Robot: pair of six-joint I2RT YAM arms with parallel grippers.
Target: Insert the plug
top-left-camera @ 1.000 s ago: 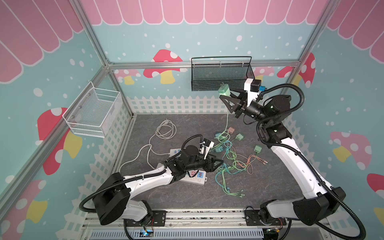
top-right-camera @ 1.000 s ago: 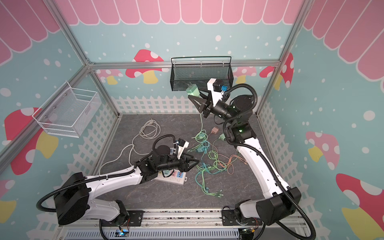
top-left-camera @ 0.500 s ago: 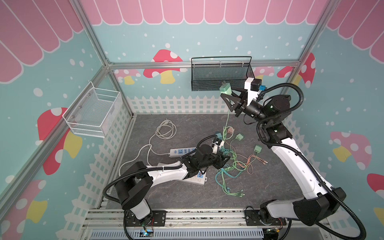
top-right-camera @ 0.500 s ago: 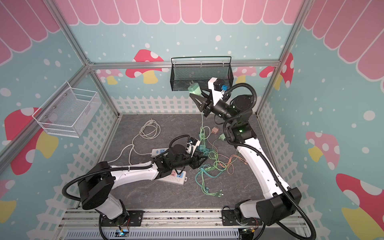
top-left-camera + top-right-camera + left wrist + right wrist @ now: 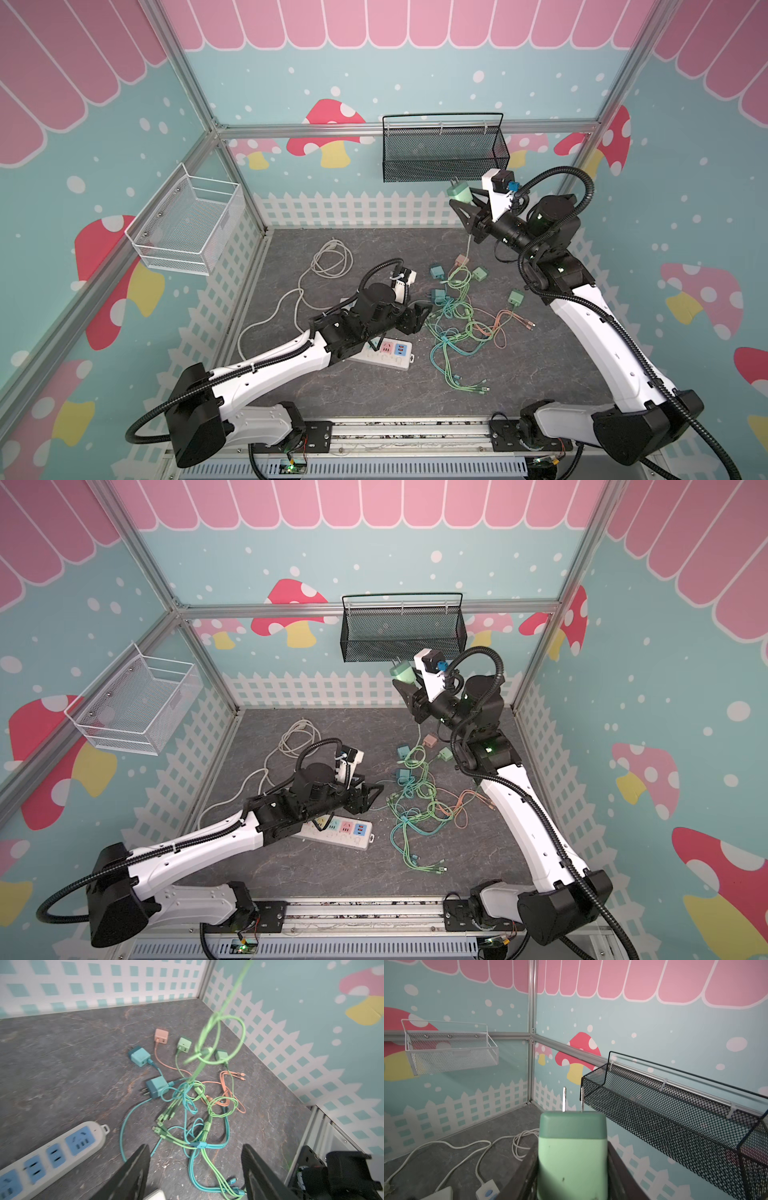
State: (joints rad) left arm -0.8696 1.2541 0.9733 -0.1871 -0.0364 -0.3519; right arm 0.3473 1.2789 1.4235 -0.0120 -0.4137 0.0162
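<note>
Your right gripper (image 5: 467, 199) clamps the pale-green two-pronged plastic plug (image 5: 458, 192) aloft. Your left gripper (image 5: 419, 316) hangs wide, empty, near the white multi-socket power strip (image 5: 388, 353). Insertion is not yet begun.

**Robot arms.** The two arms you operate share one build. White shells clad the long links of the left arm (image 5: 274, 370) and the right arm (image 5: 598, 332); the joints and bases are black. The fingers (image 5: 133, 1174) are flat, matt black bars. Just behind them you find a white camera bracket (image 5: 496, 195) carrying a blue connector (image 5: 513, 186). A black ribbed conduit (image 5: 577, 174) loops farther back from the fingers. Green lamps (image 5: 539, 216) mark the right arm's joints.
</note>
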